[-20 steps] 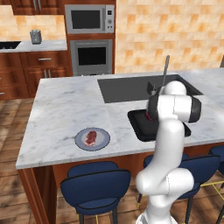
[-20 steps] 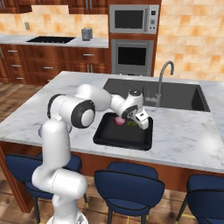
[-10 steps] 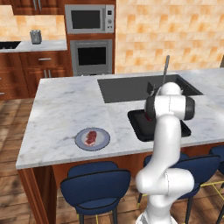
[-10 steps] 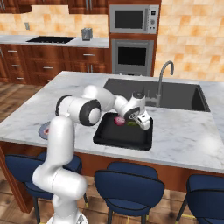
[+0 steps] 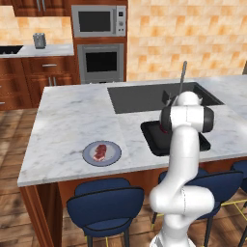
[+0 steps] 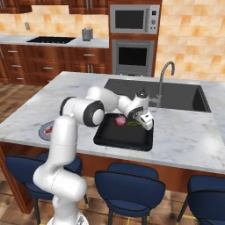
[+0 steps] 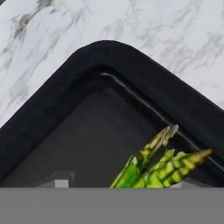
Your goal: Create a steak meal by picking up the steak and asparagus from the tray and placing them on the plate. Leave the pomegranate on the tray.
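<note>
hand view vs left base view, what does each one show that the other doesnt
Hand view alone: the asparagus up close, its green tips lying in a rounded corner of the tray.

Left base view alone: the steak already on the plate near the counter's front edge, the sink behind the tray, and the oven and microwave on the far wall.

Both: the black tray and the marble counter around it.
</note>
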